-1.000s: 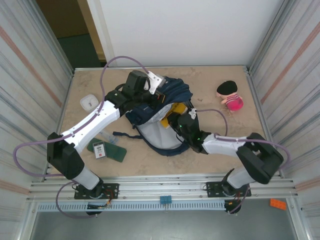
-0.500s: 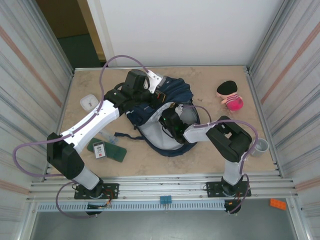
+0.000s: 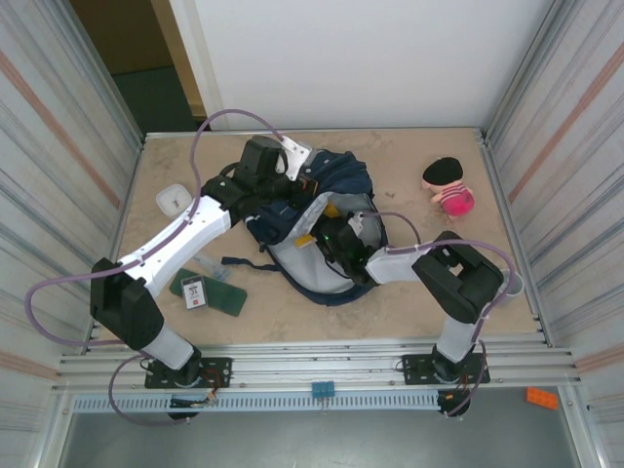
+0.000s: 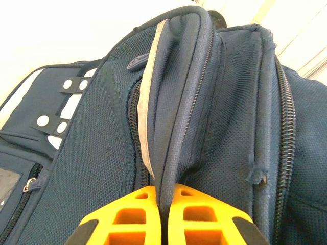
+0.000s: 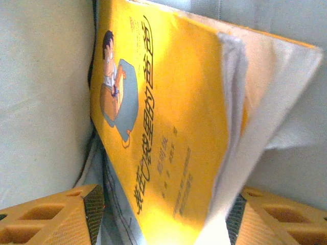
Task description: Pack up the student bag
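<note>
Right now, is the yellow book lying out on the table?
No, the yellow book is tucked inside the student bag, leaning against its pale lining.

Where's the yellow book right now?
In the right wrist view, the yellow book stands inside the student bag, between the open fingers of the right end effector.

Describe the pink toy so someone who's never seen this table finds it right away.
Start at the navy student bag in the middle of the table. Toward the far right corner, the toy lies alone, apart from the bag. It is the only bright pink thing on the table, topped with black.
</note>
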Controlling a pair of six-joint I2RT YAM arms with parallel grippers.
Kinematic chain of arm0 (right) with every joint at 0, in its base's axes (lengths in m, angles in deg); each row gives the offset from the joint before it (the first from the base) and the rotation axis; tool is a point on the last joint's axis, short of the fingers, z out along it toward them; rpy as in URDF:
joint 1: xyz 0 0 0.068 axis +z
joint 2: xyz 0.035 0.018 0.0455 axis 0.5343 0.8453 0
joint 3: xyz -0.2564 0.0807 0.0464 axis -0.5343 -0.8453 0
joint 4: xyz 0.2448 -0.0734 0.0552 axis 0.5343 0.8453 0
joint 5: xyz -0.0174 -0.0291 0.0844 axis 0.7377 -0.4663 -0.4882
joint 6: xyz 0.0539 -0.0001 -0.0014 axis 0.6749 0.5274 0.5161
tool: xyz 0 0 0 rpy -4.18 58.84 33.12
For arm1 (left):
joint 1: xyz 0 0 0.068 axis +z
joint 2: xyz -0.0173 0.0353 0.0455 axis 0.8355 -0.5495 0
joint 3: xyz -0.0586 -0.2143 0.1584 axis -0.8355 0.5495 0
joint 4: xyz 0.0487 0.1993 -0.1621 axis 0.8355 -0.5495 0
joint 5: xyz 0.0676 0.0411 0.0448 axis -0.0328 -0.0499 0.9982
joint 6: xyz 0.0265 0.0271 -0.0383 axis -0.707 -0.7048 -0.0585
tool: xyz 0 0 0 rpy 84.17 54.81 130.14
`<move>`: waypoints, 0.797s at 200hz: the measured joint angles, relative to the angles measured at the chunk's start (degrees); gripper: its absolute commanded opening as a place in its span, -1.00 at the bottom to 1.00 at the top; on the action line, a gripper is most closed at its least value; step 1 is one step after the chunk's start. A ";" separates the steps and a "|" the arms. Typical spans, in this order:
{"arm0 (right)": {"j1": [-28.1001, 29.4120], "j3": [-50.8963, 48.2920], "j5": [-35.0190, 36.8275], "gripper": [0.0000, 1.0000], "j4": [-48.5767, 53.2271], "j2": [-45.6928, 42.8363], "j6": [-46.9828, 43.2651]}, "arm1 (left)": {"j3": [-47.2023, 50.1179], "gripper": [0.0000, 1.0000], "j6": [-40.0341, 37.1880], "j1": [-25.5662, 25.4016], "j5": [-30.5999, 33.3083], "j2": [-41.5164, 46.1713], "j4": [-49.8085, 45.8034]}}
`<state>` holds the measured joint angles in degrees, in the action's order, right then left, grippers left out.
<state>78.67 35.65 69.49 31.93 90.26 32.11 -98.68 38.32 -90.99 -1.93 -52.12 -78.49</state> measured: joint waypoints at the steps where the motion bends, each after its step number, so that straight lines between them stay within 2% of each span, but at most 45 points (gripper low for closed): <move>1: 0.00 -0.09 -0.04 0.28 0.04 -0.11 -0.02 | 0.00 -1.00 0.00 0.00 0.00 0.00 0.04; 60: -0.50 -7.74 -3.45 0.26 4.79 -15.52 -4.48 | 0.35 -1.00 0.20 0.15 0.83 0.00 0.66; 128: -3.43 -8.94 -2.97 0.29 26.62 -48.41 -17.55 | 6.27 -1.00 0.35 -0.59 -0.31 0.46 4.61; 159: -7.72 -9.09 -3.82 0.28 35.50 -57.40 -22.34 | 10.62 -1.00 0.13 -3.43 0.44 0.39 7.06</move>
<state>70.95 26.56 65.67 67.42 32.86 9.78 -88.05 38.45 -94.43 -1.50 -51.73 -71.43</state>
